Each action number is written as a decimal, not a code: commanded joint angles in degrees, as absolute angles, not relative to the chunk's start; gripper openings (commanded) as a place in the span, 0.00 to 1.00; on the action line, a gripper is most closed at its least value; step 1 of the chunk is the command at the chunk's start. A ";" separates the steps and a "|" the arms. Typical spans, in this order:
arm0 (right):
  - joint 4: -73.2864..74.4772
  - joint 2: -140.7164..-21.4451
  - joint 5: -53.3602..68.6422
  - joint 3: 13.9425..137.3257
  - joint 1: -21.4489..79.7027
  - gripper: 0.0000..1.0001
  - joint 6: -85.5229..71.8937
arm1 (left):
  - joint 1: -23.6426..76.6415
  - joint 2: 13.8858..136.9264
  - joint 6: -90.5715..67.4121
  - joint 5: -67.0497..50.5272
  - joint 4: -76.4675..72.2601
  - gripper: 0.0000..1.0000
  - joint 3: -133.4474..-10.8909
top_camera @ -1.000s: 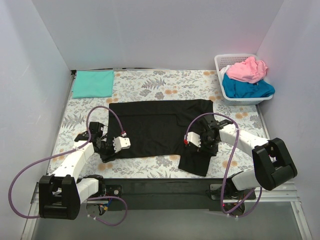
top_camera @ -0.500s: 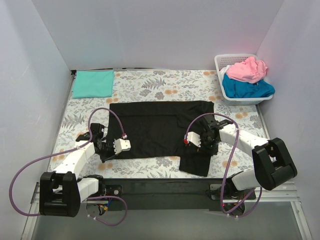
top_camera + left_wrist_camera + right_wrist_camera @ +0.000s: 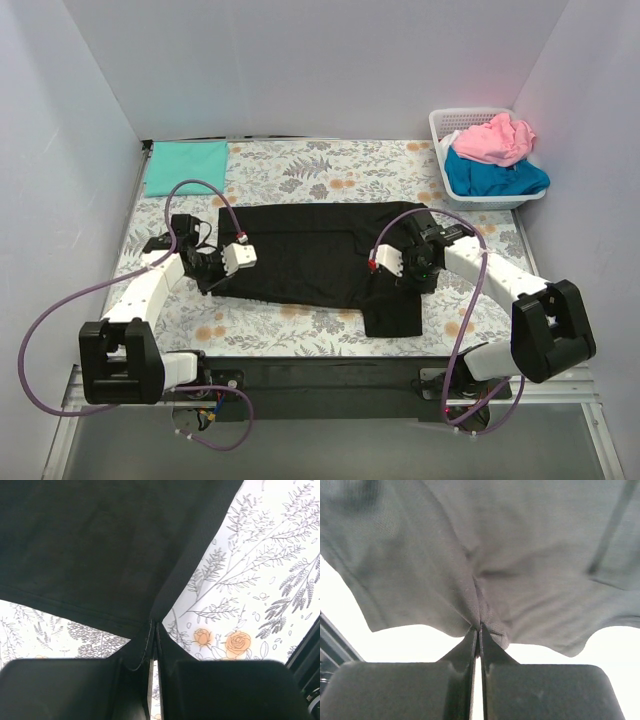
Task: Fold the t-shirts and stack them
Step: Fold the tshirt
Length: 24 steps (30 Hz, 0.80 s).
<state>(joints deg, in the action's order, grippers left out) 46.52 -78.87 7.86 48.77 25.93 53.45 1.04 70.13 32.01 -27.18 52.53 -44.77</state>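
Matt cloth black t-shirt (image 3: 300, 255), smooth cloth mint-green t-shirt (image 3: 186, 167), white plastic basket (image 3: 465, 111), matt printed table cloth (image 3: 300, 165)

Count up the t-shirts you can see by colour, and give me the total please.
Black soft cloth t-shirt, spread on the table: 1
Mint-green soft cloth t-shirt, folded: 1
Pink soft cloth t-shirt, crumpled: 1
Bright blue soft cloth t-shirt, crumpled: 1
Total: 4

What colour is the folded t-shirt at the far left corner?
Mint-green folded t-shirt; top external view.
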 commanded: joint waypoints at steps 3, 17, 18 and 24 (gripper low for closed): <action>50.00 -80.68 8.44 54.66 23.73 0.01 56.42 | -2.02 74.00 31.12 -31.55 52.39 0.00 -50.53; 52.38 -92.98 8.26 69.77 19.95 0.01 60.64 | -3.34 85.43 24.53 -32.26 42.81 0.00 -58.97; 52.38 -93.60 8.35 70.48 19.86 0.01 60.91 | -3.34 85.86 24.52 -32.26 42.45 0.00 -59.24; 53.00 -97.64 8.52 74.26 18.81 0.01 61.70 | -3.78 89.73 24.26 -31.64 39.29 0.00 -60.91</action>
<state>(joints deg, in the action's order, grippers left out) 50.65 -96.42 7.90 71.11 19.64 58.08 -3.11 89.23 24.64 -30.85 42.48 -58.50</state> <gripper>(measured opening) 0.022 0.010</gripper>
